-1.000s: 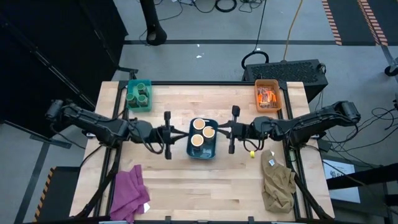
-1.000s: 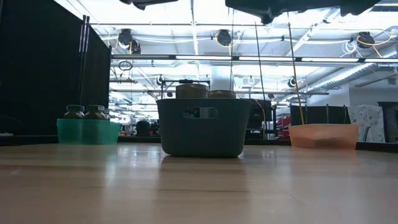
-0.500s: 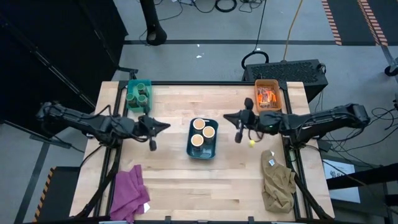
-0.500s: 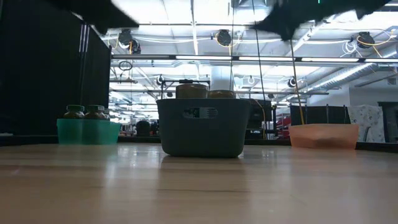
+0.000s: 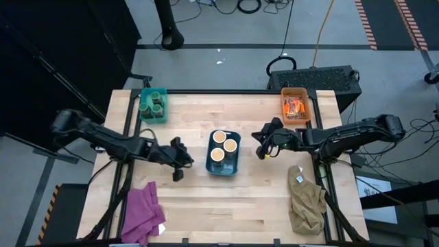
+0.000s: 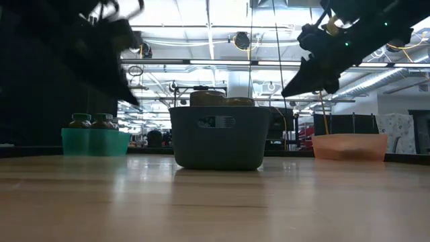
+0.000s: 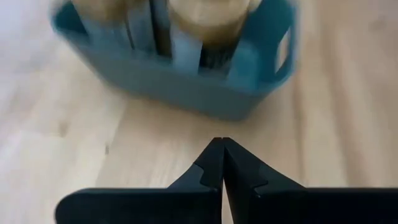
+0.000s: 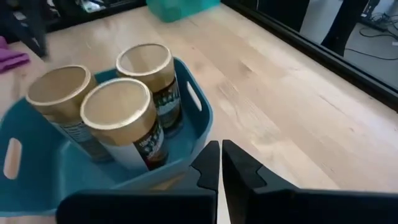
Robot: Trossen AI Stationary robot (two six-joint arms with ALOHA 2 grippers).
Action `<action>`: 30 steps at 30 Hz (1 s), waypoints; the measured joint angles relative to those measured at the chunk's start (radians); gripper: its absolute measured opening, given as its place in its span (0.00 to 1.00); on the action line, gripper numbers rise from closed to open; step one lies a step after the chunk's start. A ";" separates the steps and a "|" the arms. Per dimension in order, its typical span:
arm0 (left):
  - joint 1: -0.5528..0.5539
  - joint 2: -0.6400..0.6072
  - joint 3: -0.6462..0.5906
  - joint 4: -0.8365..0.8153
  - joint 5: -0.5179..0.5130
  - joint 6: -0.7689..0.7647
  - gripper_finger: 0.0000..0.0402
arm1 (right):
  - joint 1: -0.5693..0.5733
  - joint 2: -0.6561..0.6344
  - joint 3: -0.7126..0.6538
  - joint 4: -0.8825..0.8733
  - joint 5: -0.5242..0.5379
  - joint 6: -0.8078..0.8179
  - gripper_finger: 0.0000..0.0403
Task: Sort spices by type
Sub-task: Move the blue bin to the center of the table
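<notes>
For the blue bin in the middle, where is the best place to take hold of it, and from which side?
Probably by an end wall of the blue bin, where a handle slot is cut. The three cream-topped jars fill the inside, so come from outside, over the rim. The right claw, shut, faces one long side; the left claw, also shut, faces the other.

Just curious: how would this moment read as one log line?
left gripper: shut, empty | right gripper: shut, empty | three cream-topped round jars in blue plastic bin

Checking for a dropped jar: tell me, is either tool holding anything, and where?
Nothing is held. The left tool and right tool are both shut and bare, beside the blue bin.
</notes>
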 joint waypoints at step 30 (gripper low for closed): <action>0.000 0.431 0.042 0.486 0.014 0.018 0.01 | 0.000 0.000 0.001 -0.004 0.000 -0.008 0.00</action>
